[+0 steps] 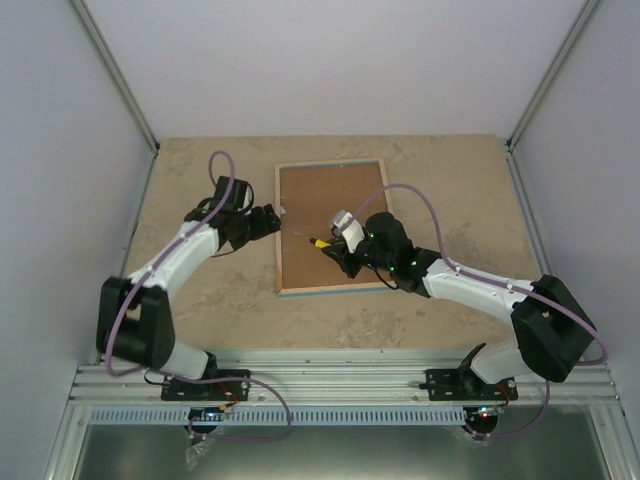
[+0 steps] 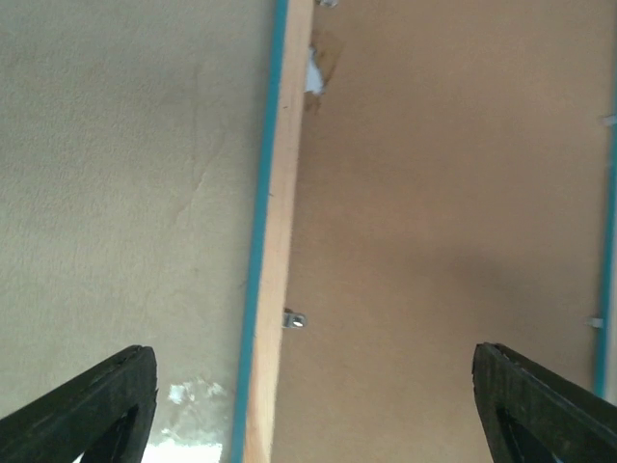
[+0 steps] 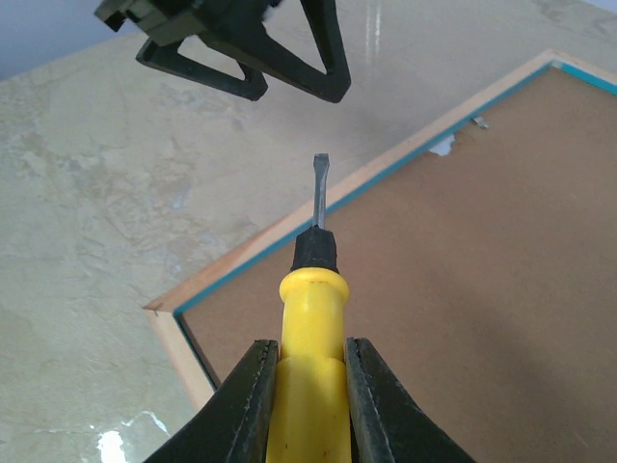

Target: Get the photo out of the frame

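— Where's the frame (image 1: 332, 225)?
— Flat on the table (image 1: 200, 180), brown back up, turquoise edge; left gripper (image 1: 272, 217) just beside its left rim, jaws wide
— And the right gripper (image 1: 340, 252)?
— Over the backing, clamping a yellow screwdriver (image 1: 319, 242)

You have the frame (image 1: 340, 190) lying back-up beneath your right gripper (image 1: 333, 248), which holds a yellow screwdriver (image 1: 318, 241) pointing toward your left gripper (image 1: 275, 218); that one hovers just beside the frame's edge.
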{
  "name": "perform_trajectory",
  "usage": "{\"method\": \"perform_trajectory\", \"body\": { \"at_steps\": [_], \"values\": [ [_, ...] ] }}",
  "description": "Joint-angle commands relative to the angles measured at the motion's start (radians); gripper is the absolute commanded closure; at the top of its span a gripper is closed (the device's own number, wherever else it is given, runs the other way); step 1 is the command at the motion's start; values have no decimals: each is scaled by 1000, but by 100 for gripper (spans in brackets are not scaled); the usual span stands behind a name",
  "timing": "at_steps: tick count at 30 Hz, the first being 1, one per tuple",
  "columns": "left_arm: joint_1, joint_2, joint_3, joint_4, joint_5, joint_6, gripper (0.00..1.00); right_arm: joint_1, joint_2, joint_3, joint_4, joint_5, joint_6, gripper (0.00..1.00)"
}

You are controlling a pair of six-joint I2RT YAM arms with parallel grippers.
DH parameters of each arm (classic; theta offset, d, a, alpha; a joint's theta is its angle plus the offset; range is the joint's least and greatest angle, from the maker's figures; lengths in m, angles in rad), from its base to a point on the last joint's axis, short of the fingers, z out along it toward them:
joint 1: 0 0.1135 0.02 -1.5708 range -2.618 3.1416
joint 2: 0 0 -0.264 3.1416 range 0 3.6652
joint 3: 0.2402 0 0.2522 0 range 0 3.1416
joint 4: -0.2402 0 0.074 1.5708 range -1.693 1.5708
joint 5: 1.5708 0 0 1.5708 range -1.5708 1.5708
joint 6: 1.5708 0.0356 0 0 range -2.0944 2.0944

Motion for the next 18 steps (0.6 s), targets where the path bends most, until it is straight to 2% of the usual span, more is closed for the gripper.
{"method": "perform_trajectory", "body": {
  "at_steps": [1,4,9,18],
  "values": [
    [0,158,113,-94,-41,78,8,-24,6,-42,45,11,-19,100],
    [-7,270,190,-131,-61,105,10,-31,2,-67,75,10,-14,99],
    [-10,431,318,-203,-79,144,20,-39,44,-66,82,-3,-10,100],
    [-18,515,340,-186,-12,170,43,-39,99,-56,88,-13,-9,99]
  ]
}}
